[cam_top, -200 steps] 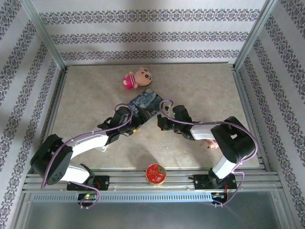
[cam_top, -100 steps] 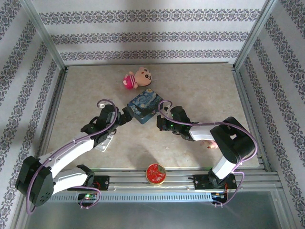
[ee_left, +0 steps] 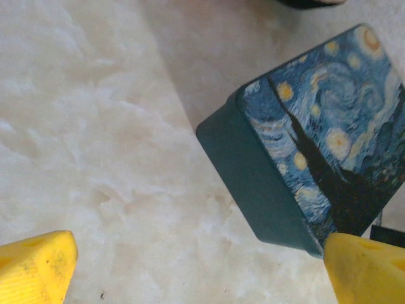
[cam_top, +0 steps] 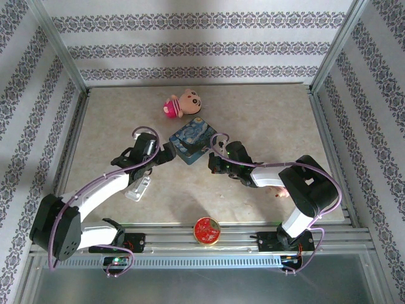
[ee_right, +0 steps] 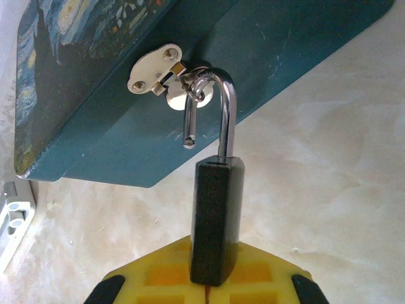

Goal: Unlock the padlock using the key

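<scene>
The right gripper (ee_right: 209,288) squeezes the padlock (ee_right: 215,218), its open loop (ee_right: 226,107) hooked in the latch (ee_right: 155,73) on the tin (ee_right: 285,57), so I think it should twist out slowly while the wide-apart left gripper (ee_left: 202,269) is empty above the table beside the tin.

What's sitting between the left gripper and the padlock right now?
The blue painted tin: in the top view its near corner sits between the left gripper and the padlock, which hangs from the tin's hasp.
</scene>
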`<state>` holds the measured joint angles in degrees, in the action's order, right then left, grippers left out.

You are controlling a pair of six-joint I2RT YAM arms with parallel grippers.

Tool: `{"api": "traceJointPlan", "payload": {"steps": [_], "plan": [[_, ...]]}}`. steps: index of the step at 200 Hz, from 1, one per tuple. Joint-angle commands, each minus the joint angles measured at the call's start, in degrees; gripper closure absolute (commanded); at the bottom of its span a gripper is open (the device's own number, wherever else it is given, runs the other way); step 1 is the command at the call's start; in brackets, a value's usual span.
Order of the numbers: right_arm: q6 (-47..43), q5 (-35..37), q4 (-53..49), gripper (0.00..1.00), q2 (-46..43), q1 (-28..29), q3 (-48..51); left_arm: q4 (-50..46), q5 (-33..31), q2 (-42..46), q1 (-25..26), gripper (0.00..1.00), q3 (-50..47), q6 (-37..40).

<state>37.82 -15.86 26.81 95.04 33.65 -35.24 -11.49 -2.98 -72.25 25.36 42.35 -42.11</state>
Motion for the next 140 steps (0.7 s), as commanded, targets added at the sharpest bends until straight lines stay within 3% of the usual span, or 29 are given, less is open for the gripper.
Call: {"api": "traceJointPlan", "payload": {"steps": [1, 92, 140], "plan": [[0.76, 1.36, 0.68, 1.0, 0.4, 0.54, -1.3, 1.07, 2.04, -1.94, -0.58, 0.01, 2.25, 1.81], [1.46, 1.94, 0.53, 1.0, 0.84, 0.45, -1.81, 2.83, 5.83, -10.58, -0.6, 0.01, 3.88, 3.32], [1.64, 2.15, 0.15, 1.0, 1.19, 0.37, -2.29, 1.05, 4.41, -12.25, -0.58, 0.01, 3.56, 3.82]]}}
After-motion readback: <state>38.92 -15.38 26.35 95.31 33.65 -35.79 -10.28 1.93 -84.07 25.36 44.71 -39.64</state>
